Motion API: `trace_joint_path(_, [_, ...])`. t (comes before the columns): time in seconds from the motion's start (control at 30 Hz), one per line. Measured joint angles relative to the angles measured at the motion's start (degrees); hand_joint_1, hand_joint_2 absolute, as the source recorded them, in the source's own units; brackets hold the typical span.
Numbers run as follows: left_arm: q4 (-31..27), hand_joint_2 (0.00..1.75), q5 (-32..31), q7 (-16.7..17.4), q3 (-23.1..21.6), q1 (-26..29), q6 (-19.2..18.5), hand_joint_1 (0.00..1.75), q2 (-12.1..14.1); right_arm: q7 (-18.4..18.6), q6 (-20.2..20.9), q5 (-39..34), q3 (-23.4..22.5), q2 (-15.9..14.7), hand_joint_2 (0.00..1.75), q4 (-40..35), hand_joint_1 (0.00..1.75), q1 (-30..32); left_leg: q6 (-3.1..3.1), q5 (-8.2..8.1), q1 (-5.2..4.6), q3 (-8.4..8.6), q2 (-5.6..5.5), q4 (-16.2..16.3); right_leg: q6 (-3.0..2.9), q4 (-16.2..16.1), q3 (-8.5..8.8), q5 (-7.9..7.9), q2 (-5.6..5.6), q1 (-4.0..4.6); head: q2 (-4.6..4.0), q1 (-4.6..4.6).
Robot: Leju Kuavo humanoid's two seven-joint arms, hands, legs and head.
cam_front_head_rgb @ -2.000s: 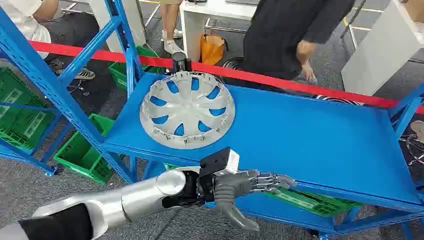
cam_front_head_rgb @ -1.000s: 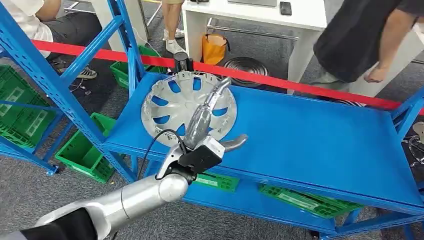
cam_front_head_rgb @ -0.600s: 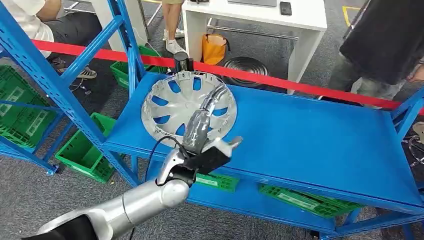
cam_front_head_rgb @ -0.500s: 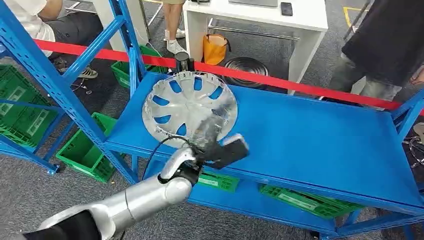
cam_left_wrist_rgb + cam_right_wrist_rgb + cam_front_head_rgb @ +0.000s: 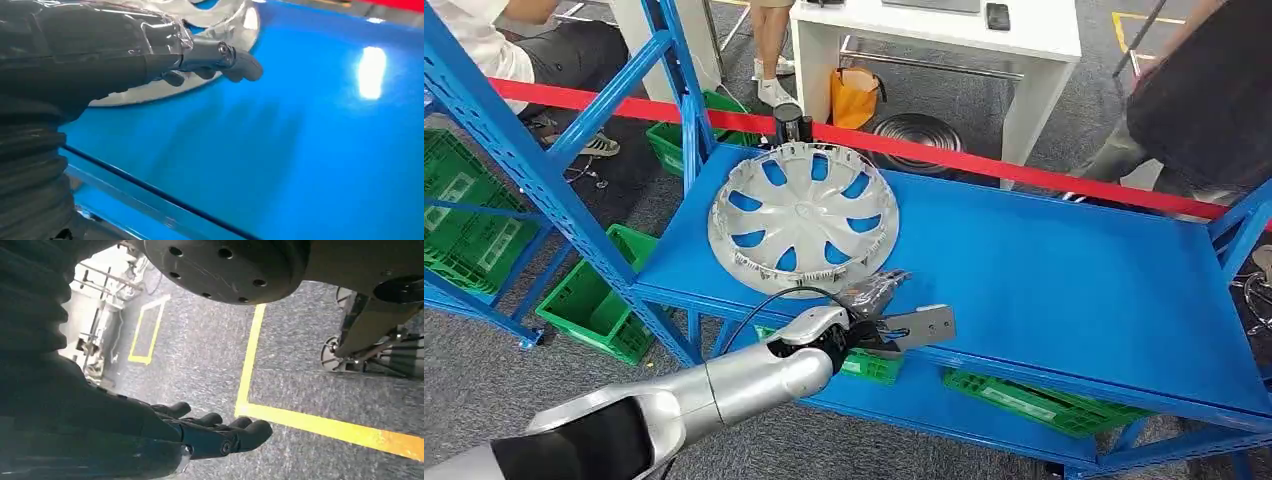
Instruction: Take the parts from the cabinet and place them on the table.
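A silver wheel cover lies flat on the left part of the blue cabinet shelf. My left hand hovers at the shelf's front edge, just right of the cover's near rim, and holds nothing. In the left wrist view the left hand stretches its fingers over the blue surface, their tips close beside the cover's rim; whether they touch it is unclear. My right hand hangs over grey floor, loosely curled and empty.
Red tape runs behind the shelf. Blue rack uprights stand at the left, with green crates on the floor and more on the lower shelf. A white table and people stand beyond.
My left arm has swung off the wheel cover, down and right to the shelf's front edge, and the hand has turned over. The person at the back right has shifted.
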Motion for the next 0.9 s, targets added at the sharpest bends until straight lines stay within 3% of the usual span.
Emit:
trace_joint_path(0.13, [4.5,1.75,-1.9,2.6,-1.1,-1.5,0.9,0.00,-0.3,-2.3,0.0,0.5,0.0,-0.2,1.75,0.0,0.00,0.3,0.00,0.00,0.00,0.01,0.12,0.0,0.00,0.0,0.08,0.00,0.02,0.00,0.00,0.00])
trace_joint_path(0.33, [9.6,1.75,-2.5,2.4,-1.8,-2.7,2.1,0.00,-1.1,-2.5,0.0,0.7,0.5,-0.2,1.75,0.0,0.00,0.1,0.03,0.04,-0.01,0.02,0.29,0.0,0.00,0.0,0.12,0.01,0.02,-0.01,0.00,0.00])
trace_joint_path(0.4, [10.7,1.75,-4.3,1.8,-2.4,-2.6,6.5,0.00,-1.5,-2.6,-0.2,1.0,0.6,-0.2,1.75,0.0,0.00,0.1,0.03,0.04,-0.02,0.04,0.43,0.0,0.01,0.0,0.16,0.02,0.03,-0.03,0.00,0.00])
trace_joint_path(0.43, [11.0,1.75,-5.7,-0.3,-2.6,-2.0,11.4,0.00,-1.5,-2.5,-0.5,1.1,0.7,-0.2,1.75,0.0,0.00,0.1,0.05,0.06,-0.03,0.03,0.56,0.0,0.05,0.0,0.13,0.05,0.09,-0.05,0.00,0.02])
trace_joint_path(0.47, [11.2,1.75,-7.3,-5.8,-2.3,-1.3,20.6,0.00,-1.6,-2.5,-0.8,1.1,1.1,-0.2,1.75,0.0,0.00,0.1,0.06,0.06,-0.02,0.03,0.73,0.0,0.02,0.0,0.10,0.08,0.15,-0.05,0.00,0.02])
trace_joint_path(0.5, [11.3,1.75,-9.2,-13.3,-1.4,-0.6,29.7,0.00,-1.5,-2.5,-1.1,1.2,1.2,-0.1,1.75,-0.1,0.00,0.2,0.06,0.06,-0.03,0.05,0.88,0.0,0.08,0.0,0.09,0.13,0.18,-0.06,0.00,-0.02])
trace_joint_path(0.53, [10.8,1.75,-10.8,-20.9,-0.1,0.4,35.9,0.00,-1.4,-2.5,-1.3,1.4,1.2,-0.1,1.75,-0.2,0.00,0.2,0.06,0.06,-0.03,0.10,0.98,0.0,0.08,0.0,0.10,0.13,0.25,-0.07,0.00,0.00])
trace_joint_path(0.6, [7.8,1.75,-12.3,-35.7,3.2,3.9,36.5,0.00,-1.6,-2.0,-1.3,2.3,1.5,0.0,1.75,-0.3,0.00,0.1,0.09,0.04,-0.05,0.31,1.08,0.0,0.07,0.0,0.23,0.12,0.30,-0.09,0.00,0.04])
trace_joint_path(0.67, [2.9,1.75,-15.4,-44.4,5.8,9.3,36.5,0.00,-1.7,-1.6,-1.3,2.7,1.9,0.1,1.75,-0.4,0.00,-0.1,0.08,-0.01,-0.04,0.33,1.31,0.0,0.07,0.0,0.20,0.11,0.58,-0.09,0.00,0.06])
trace_joint_path(0.8, [-7.8,1.75,-21.6,-49.8,11.8,16.9,36.5,0.00,-3.4,-2.4,-1.2,2.8,2.8,0.2,1.75,-0.4,0.00,-0.2,0.17,-0.09,-0.04,0.29,1.29,0.0,0.09,0.0,0.12,0.10,0.73,-0.08,0.00,0.00])
trace_joint_path(0.9, [-12.0,1.75,-21.8,-52.5,14.5,19.2,36.5,0.00,-4.7,-3.0,-1.2,2.9,2.8,0.4,1.75,-0.4,0.00,-0.3,0.17,-0.10,-0.04,0.28,1.19,0.0,0.09,0.0,0.13,0.10,0.72,-0.07,0.00,0.00])
